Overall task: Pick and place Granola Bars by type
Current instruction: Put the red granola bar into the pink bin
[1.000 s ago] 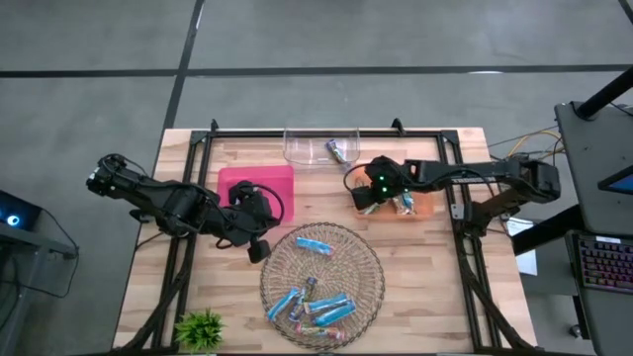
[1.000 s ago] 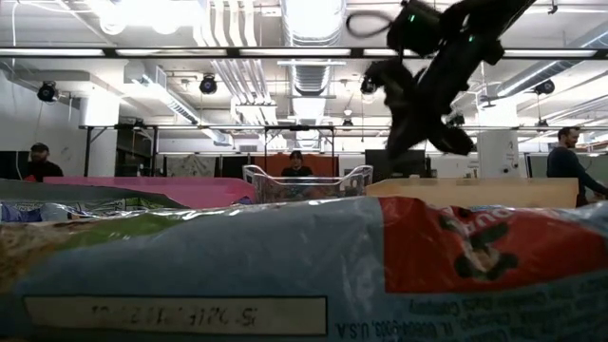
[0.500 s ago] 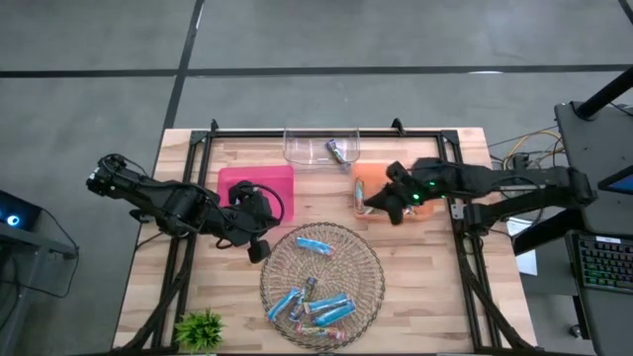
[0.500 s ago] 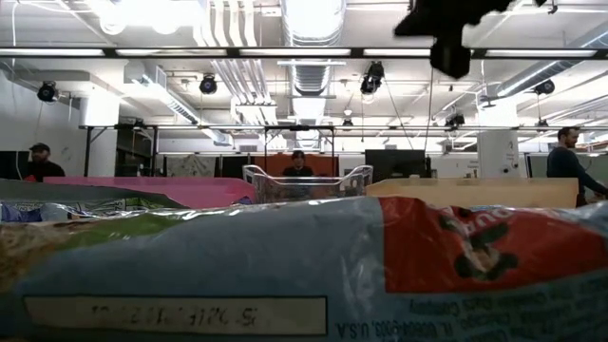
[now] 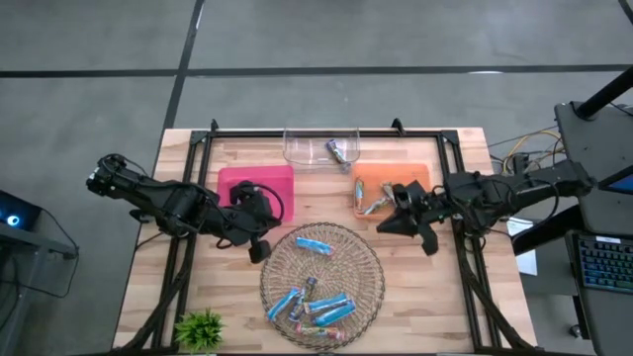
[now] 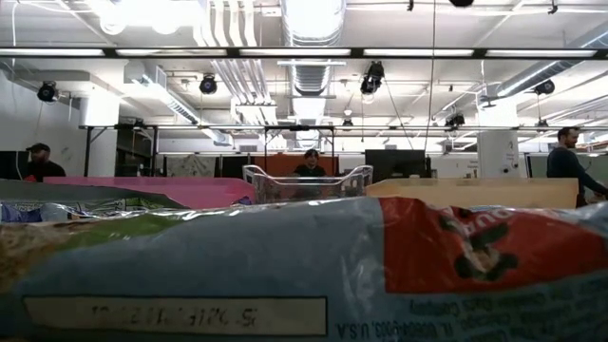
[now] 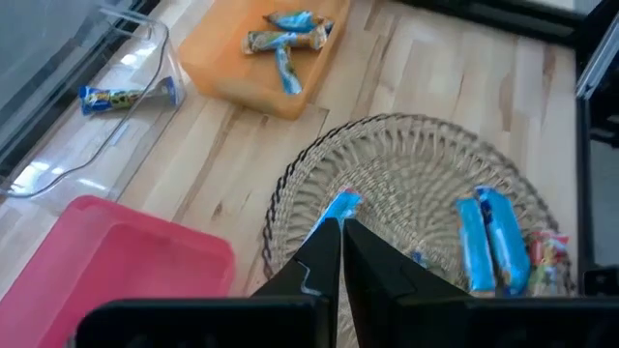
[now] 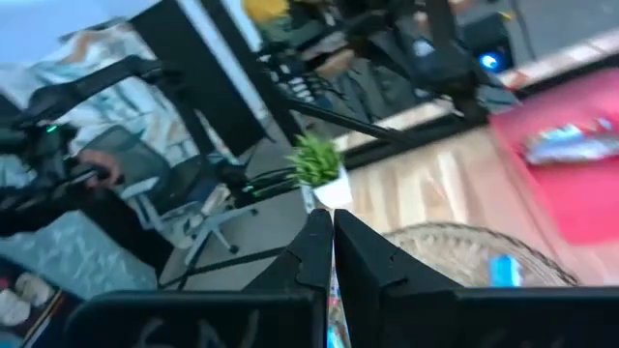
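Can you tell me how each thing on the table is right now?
left gripper: shut, empty, beside wicker basket
right gripper: shut, empty
wicker basket: holds several bars
orange tray: holds a few bars
clear tray: holds one bar
pink tray: contents unclear

Open lab hall: ceiling ducts [image 6: 302, 71], benches [image 6: 204, 142].
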`<move>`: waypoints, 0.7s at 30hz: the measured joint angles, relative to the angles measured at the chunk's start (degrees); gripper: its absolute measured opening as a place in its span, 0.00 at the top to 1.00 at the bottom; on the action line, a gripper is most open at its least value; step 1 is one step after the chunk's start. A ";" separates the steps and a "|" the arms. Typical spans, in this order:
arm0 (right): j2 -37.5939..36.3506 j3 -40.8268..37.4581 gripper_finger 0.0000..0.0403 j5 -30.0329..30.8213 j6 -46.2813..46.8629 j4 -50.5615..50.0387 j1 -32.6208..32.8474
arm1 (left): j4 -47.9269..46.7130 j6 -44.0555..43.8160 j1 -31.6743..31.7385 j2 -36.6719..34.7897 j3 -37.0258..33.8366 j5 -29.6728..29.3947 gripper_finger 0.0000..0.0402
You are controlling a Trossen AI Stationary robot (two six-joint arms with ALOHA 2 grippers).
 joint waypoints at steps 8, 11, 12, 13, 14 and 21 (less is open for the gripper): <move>0.75 0.00 0.98 2.00 -6.76 7.61 7.17 | 4.85 2.43 0.00 0.08 0.00 0.02 1.00; 0.42 0.03 0.98 3.35 -8.84 9.50 9.29 | 6.26 3.71 0.00 0.11 0.00 0.00 1.00; 0.40 0.33 0.98 3.39 -9.31 9.69 9.83 | 6.82 4.23 0.00 0.11 0.00 0.01 1.00; 0.42 0.80 0.98 3.39 -9.49 9.69 10.37 | 7.34 4.69 0.00 0.11 0.00 0.00 1.00; 0.47 1.26 0.98 3.39 -9.50 9.76 10.86 | 7.91 5.31 0.00 0.11 0.00 0.01 1.00; 0.43 6.16 0.98 5.69 -12.14 0.33 12.52 | 14.35 12.26 -0.02 0.11 0.00 0.04 1.00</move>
